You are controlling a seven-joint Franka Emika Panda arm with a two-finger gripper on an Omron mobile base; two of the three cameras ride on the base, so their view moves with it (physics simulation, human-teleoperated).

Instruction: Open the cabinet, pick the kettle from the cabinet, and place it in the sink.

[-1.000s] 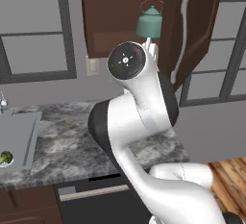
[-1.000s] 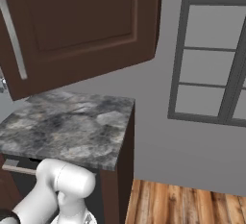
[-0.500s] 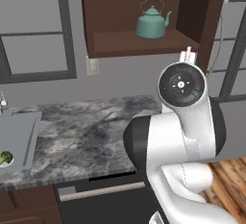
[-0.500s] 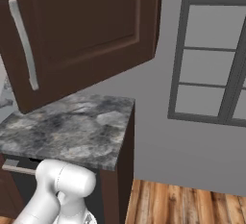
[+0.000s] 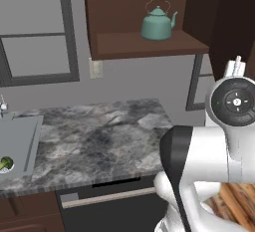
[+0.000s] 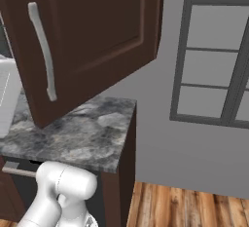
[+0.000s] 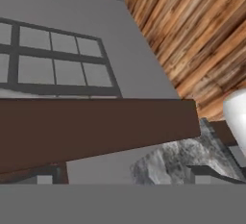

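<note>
The cabinet (image 5: 149,47) stands open, and the teal kettle (image 5: 158,23) sits upright on its shelf. Its door (image 6: 92,36), with the long silver handle (image 6: 43,50), is swung out wide toward the camera. In the hand view my gripper (image 7: 126,176) is open, its dark fingertips (image 7: 45,175) far apart with nothing between them, facing the door's brown edge (image 7: 96,127). The arm's wrist (image 5: 236,101) is at the right, below and to the right of the kettle, beside the open door. The grey sink (image 5: 30,126) lies at the far left of the counter.
A green broccoli piece (image 5: 5,164) lies in the sink. The grey marbled counter (image 5: 104,136) runs below the cabinet, with a dark dishwasher front (image 5: 109,201) under it. Windows (image 6: 214,65) flank the cabinet, and wooden floor (image 6: 185,206) lies to the right.
The arm has swung to the right, away from in front of the kettle. The cabinet door has opened wider. The gripper has stayed open.
</note>
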